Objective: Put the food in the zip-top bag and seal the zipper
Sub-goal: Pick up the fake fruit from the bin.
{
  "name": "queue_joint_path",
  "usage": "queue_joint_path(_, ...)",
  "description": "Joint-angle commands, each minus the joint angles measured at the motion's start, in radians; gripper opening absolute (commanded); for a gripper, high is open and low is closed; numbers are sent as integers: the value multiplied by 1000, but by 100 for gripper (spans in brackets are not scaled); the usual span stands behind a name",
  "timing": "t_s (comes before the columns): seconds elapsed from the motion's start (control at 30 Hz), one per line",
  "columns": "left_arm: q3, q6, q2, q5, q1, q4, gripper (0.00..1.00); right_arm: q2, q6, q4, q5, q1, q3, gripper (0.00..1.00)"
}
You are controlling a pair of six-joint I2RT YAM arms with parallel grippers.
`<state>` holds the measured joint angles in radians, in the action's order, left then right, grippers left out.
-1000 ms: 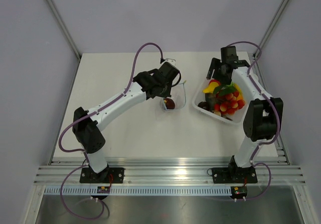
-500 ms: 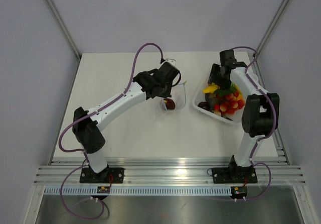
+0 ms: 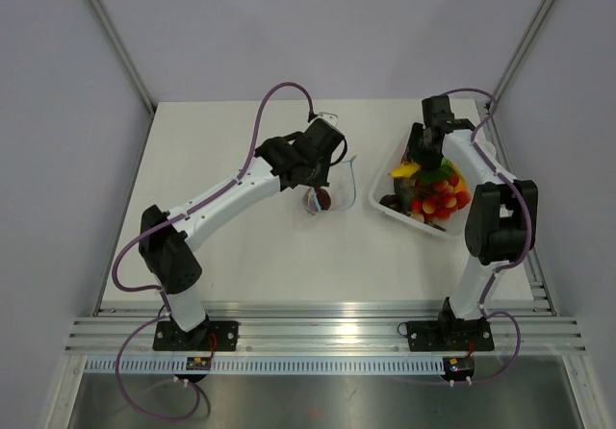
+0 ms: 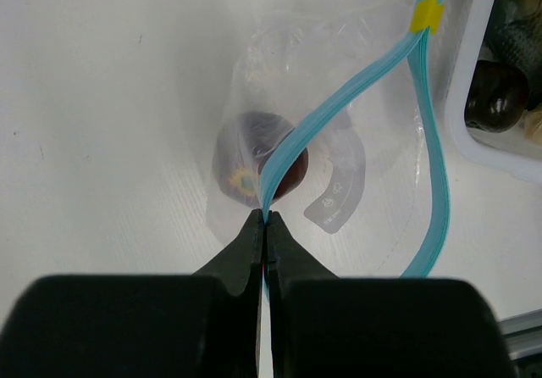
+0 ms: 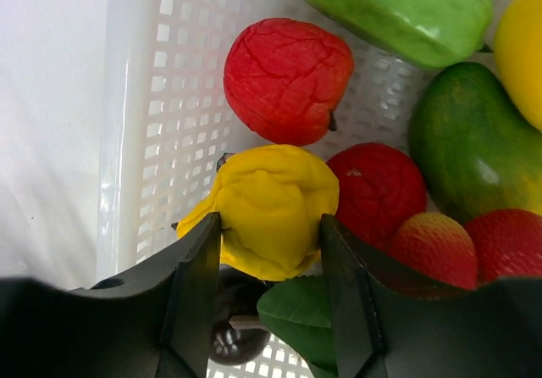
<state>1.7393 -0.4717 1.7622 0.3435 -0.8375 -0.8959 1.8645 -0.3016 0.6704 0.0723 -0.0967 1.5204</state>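
Right pincer: clamped on both flanks of yellow food piece, low in the tub.
Left pincer: clenched on zipper; zip-top bag on counter, mouth open, maroon piece inside.
Risk: smooth, rounded piece squirting free on lifting; crowding neighbours dragged along.
Bag risk: floppy mouth sagging shut under one-sided hold.

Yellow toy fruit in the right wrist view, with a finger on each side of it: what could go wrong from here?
1. The yellow toy fruit is rounded and lumpy, and the right gripper has only its lower sides; it might slip out on lifting.
2. A red piece and a green leaf touch it and may get dragged along.
3. The left gripper pinches just one zipper strip, so the zip-top bag mouth may sag narrow.
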Motion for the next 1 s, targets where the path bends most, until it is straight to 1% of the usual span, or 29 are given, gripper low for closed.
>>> queue_joint_path(0.0, 8, 2, -40, -17, 0, 38, 0, -134, -7, -9, 70, -1, -5, 24)
queue_joint_path(0.2, 51, 15, -17, -8, -2, 22, 0, -235, -24, -17, 72, 0, -25, 21)
queue_joint_path(0.33, 60, 19, -6, -31, 0, 34, 0, -271, -47, -14, 67, -1, -19, 18)
queue_joint_path(0.53, 127, 31, 39, -60, 0, 22, 0, -321, -53, 8, 58, 0, 9, 16)
queue_joint_path(0.73, 213, 24, 109, -112, 0, 25, 0, -383, -63, 31, -5, -1, 9, 15)
queue_joint_path(0.97, 302, 25, 194, -166, 8, 23, 0, -491, -83, 15, -146, -5, -63, 14)
